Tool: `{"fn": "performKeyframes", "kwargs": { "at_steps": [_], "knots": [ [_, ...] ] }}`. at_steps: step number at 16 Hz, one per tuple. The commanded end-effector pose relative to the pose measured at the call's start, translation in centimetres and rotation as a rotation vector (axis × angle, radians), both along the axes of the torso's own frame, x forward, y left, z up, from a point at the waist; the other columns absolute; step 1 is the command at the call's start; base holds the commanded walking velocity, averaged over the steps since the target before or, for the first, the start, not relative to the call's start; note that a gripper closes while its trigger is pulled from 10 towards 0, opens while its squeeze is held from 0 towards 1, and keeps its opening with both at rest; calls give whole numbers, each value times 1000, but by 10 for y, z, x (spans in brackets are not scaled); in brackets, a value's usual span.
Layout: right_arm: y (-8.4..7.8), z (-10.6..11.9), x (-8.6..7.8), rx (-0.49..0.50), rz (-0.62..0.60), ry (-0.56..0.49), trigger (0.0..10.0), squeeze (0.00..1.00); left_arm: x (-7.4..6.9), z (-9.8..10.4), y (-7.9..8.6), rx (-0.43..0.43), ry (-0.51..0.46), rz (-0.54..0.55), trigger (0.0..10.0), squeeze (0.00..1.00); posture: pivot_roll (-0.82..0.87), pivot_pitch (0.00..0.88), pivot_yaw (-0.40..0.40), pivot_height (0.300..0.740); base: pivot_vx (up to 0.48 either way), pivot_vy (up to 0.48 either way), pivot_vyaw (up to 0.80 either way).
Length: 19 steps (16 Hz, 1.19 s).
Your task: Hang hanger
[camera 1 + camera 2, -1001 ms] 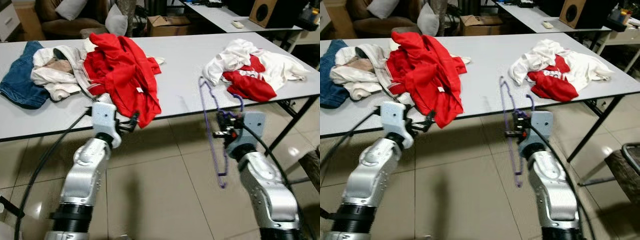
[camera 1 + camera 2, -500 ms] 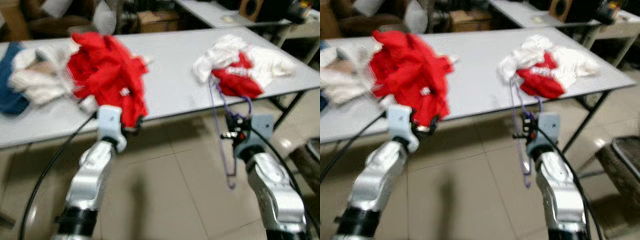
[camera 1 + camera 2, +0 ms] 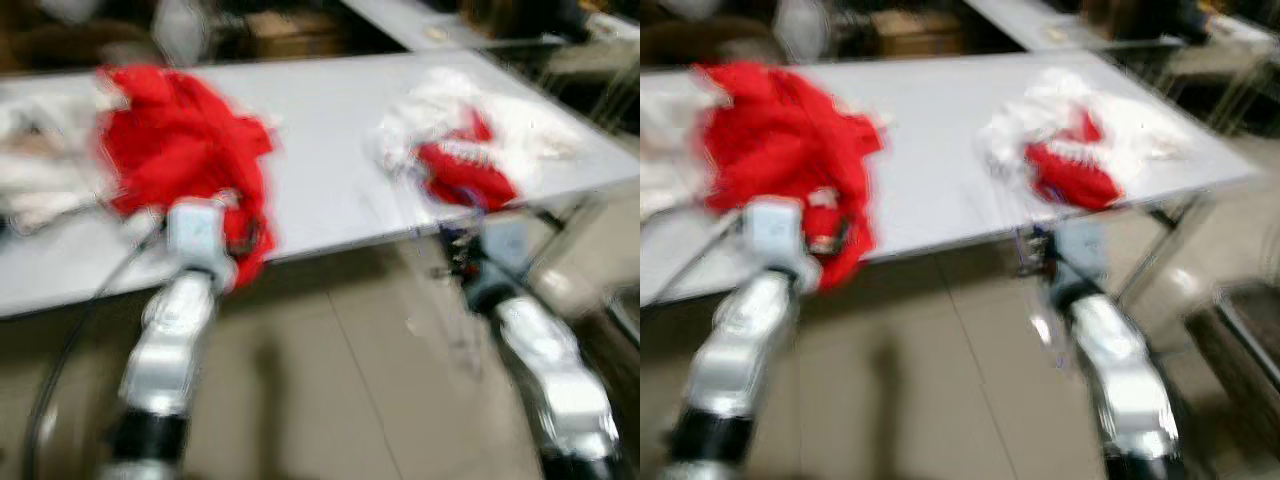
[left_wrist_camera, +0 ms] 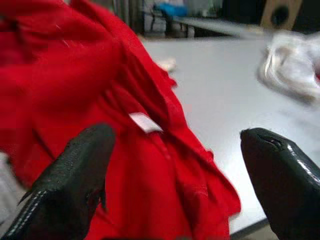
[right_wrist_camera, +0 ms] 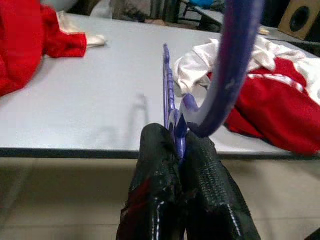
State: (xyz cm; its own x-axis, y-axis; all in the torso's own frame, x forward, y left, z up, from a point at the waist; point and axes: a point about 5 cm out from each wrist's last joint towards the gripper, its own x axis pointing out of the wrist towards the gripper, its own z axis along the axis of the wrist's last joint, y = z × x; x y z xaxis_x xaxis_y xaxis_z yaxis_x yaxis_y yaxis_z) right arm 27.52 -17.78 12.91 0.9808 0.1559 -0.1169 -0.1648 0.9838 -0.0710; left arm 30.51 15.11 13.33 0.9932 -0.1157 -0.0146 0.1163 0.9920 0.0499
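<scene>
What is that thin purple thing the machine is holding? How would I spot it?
Look along the near edge of the long white table, between the red garment and the red-and-white heap. There the right gripper pinches a purple hanger. It is the one thin, hard, hooked thing among soft cloth.

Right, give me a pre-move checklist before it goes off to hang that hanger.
1. Right tool shut on the purple hanger: ok.
2. Hanger hook clear of the red and white clothes: ok in the right wrist view.
3. Left tool open, holding nothing: ok.
4. Left tool clear of the red garment: cannot tell.
5. Head views sharp: not ok, blurred.
6. Rail to hang on located: cannot tell.
</scene>
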Motion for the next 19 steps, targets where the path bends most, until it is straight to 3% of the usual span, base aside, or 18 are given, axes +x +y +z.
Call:
{"fn": "performKeyframes", "kwargs": {
  "at_steps": [1,2,4,5,6,9,11,14,15,16,19],
  "knots": [
    [9,6,1,55,29,-29,10000,0,0,4,9,17,-16,40,10000,702,-114,0,-69,740,285,0,450],
    [10,6,0,103,29,-33,10000,0,1,7,11,15,-26,49,10000,706,-114,0,-69,740,281,0,0],
    [12,5,0,97,38,-31,10000,0,4,6,9,-4,-15,14,10000,655,-114,0,-66,740,0,0,0],
    [13,5,0,94,37,-32,10000,0,6,4,5,-17,1,-38,10000,1000,-114,0,-62,740,0,0,0],
    [12,4,0,92,28,-32,10000,0,9,5,-1,-48,2,-100,10000,1000,-115,0,-60,740,0,0,0],
    [6,5,0,97,-19,-43,10000,0,22,1,-5,-38,69,-119,10000,1000,-128,0,-43,740,0,0,0],
    [4,4,0,89,-32,-40,10000,0,28,-1,-9,-81,84,-160,10000,1000,-135,0,-43,740,0,0,0],
    [2,6,1,85,-35,-40,10000,0,52,2,-7,11,98,-115,10000,1000,-141,0,-50,740,0,0,0],
    [1,6,2,80,-35,-39,10000,0,62,3,-4,16,128,-85,10000,541,-147,0,-51,740,0,0,0],
    [1,7,1,78,-35,-40,10000,0,65,3,-2,0,141,-74,10000,0,-157,0,-46,740,0,0,0],
    [-3,8,-3,71,-50,-40,10000,0,74,-1,1,-26,166,-23,10000,0,-172,0,-40,740,0,0,0]
  ]
}}
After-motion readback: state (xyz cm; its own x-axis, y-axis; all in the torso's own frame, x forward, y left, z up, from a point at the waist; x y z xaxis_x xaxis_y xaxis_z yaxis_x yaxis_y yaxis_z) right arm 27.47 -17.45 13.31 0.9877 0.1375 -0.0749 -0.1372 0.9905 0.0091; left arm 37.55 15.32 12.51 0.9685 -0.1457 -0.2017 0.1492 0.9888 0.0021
